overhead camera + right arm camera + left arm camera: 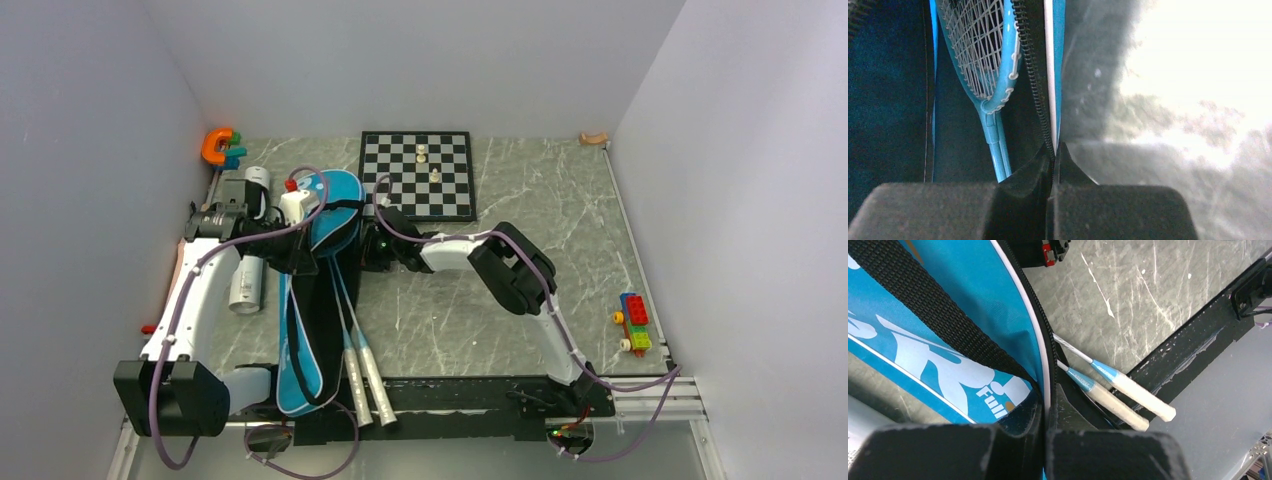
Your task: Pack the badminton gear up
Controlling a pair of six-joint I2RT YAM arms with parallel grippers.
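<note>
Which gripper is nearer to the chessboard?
Right. The right gripper pinches the SPORT bag's right edge, just short of the chessboard's near-left corner; the left gripper sits farther left, across the bag.

Top view lighting evenly, softly; right wrist view glaring white toward 2 o'clock, counter (1158, 170) blurring, right claw (1054, 150) defocusing.

Top view: heads of rackets (354, 385) hidden in bag (293, 345), only shafts and handles show. Right wrist: one head cut off by top edge, counter (1198, 150) blurred and blown out. Chess pieces (423, 155) too small to identify.
</note>
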